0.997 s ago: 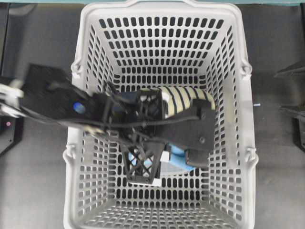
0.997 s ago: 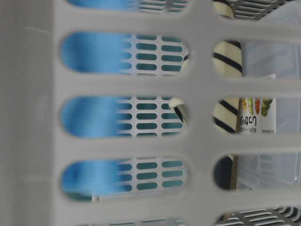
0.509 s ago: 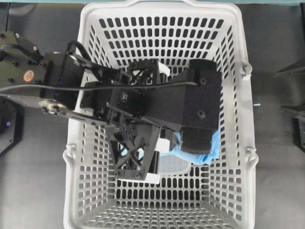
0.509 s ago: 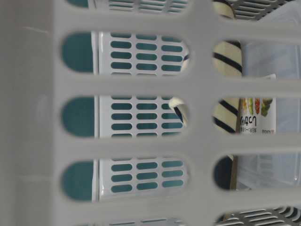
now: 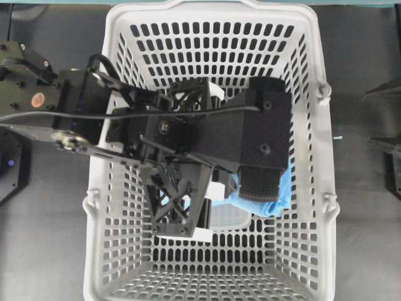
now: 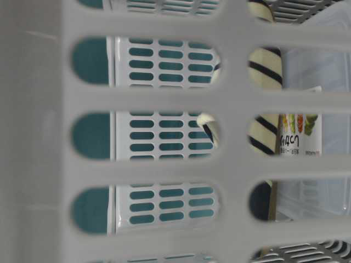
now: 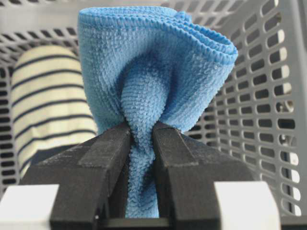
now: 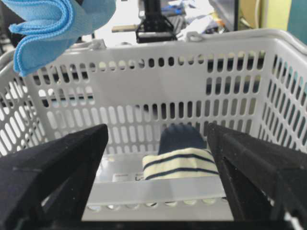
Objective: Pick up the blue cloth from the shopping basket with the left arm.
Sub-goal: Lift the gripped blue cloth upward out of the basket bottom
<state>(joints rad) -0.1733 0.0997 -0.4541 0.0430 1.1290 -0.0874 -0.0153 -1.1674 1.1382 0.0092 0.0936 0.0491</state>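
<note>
The blue cloth (image 7: 153, 62) hangs bunched in my left gripper (image 7: 141, 132), whose jaws are shut on a pinched fold of it. From overhead, the left arm reaches in from the left over the shopping basket (image 5: 207, 15), and the cloth (image 5: 276, 197) shows below the gripper (image 5: 258, 188), high above the basket floor toward its right wall. In the right wrist view the cloth (image 8: 43, 28) dangles at the top left, above the rim. My right gripper (image 8: 157, 134) stands wide open with nothing between its fingers, facing into the basket.
A navy-and-cream striped slipper (image 8: 180, 160) lies on the basket floor, left of the cloth in the left wrist view (image 7: 48, 100). A clear plastic box (image 5: 225, 216) lies beneath the arm. A labelled packet (image 6: 299, 134) shows through the wall slots.
A second ago the cloth hung high near the basket's rim and showed blue through the slots at table level. The left arm has lifted it out of that view, then held still.
</note>
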